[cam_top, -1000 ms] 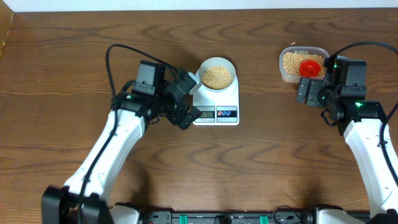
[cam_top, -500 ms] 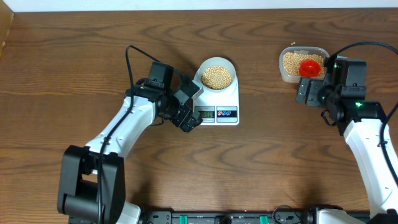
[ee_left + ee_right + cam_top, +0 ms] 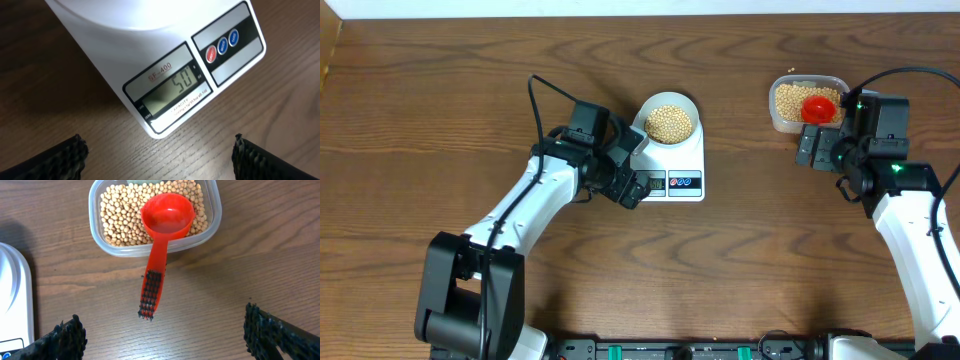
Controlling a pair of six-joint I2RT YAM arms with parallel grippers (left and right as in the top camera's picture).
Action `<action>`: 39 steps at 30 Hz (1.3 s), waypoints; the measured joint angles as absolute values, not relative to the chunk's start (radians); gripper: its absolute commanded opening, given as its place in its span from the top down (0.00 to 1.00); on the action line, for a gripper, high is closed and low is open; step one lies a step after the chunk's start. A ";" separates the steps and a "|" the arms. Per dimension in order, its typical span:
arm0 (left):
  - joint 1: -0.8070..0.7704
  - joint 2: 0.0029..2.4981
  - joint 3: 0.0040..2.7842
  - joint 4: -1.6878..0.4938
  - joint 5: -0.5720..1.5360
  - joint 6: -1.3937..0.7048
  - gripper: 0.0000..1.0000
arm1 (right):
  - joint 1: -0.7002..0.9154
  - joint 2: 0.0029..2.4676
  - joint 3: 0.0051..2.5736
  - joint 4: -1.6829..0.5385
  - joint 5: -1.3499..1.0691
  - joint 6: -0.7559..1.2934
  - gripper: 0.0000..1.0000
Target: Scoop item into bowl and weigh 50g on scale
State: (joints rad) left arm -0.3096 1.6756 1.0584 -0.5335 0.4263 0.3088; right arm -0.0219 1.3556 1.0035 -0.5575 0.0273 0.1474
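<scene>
While the left jaws hang wide open and empty just off the front edge of the scale [image 3: 165,55], the wrist view looks straight at the display [image 3: 172,87], and it reads 50! That's the target figure showing. Sitting on the scale's platform is the bowl [image 3: 642,113], carrying a good mound of beans [image 3: 669,123].

Over on the other side, the right jaws are spread wide too, gripping nothing, poised above the handle end of the red scoop [image 3: 167,215]. The scoop lies with its cup resting on the beans in the clear tub [image 3: 217,215] and its handle slanting out over the rim towards the table [image 3: 420,100]. No beans in that cup, as far as I can see.

My read: scooping looks finished and the weight is on the mark. Nothing obvious is left beyond moving the left arm in to the bowl on the scale.
</scene>
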 measured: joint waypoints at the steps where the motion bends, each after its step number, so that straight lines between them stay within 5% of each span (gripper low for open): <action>1: -0.316 1.676 1.058 -0.528 0.418 0.293 0.05 | -0.022 1.356 1.003 -0.558 0.027 0.147 0.01; 23: -0.522 1.676 1.058 -0.504 0.165 -0.034 0.05 | -0.022 1.356 1.003 -0.558 0.028 0.147 0.01; 39: -0.536 1.676 1.058 -0.504 0.116 -0.120 0.05 | -0.022 1.356 1.003 -0.558 0.027 0.147 0.01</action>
